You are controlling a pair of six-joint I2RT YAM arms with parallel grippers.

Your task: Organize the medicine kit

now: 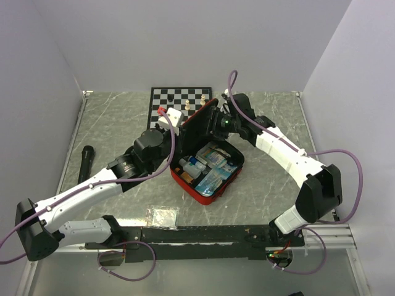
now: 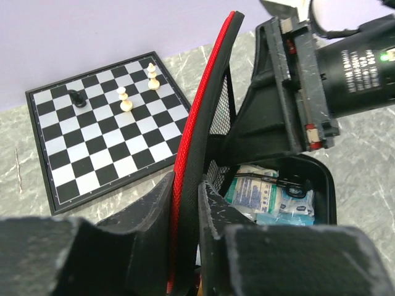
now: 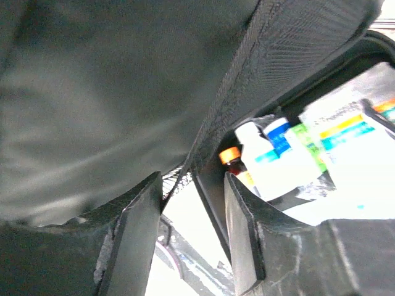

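Note:
The medicine kit (image 1: 199, 195) lies open mid-table, red outside and black inside, packed with bottles and blue-white packets (image 1: 210, 166). Its lid (image 1: 197, 126) stands nearly upright. My left gripper (image 1: 180, 131) is shut on the lid's near edge; in the left wrist view its jaws (image 2: 188, 185) pinch the red rim (image 2: 203, 98) and the black lining. My right gripper (image 1: 217, 120) is at the lid's inner side. In the right wrist view it (image 3: 191, 179) stands open, with the lid's edge (image 3: 247, 80) and mesh pocket running down between the fingers, close to the left finger (image 3: 145, 209).
A black-and-white chessboard (image 1: 180, 98) with a few pieces lies behind the kit, next to the lid. A black cylinder (image 1: 85, 161) rests at the left of the table. A clear plastic packet (image 1: 162, 214) lies near the front edge.

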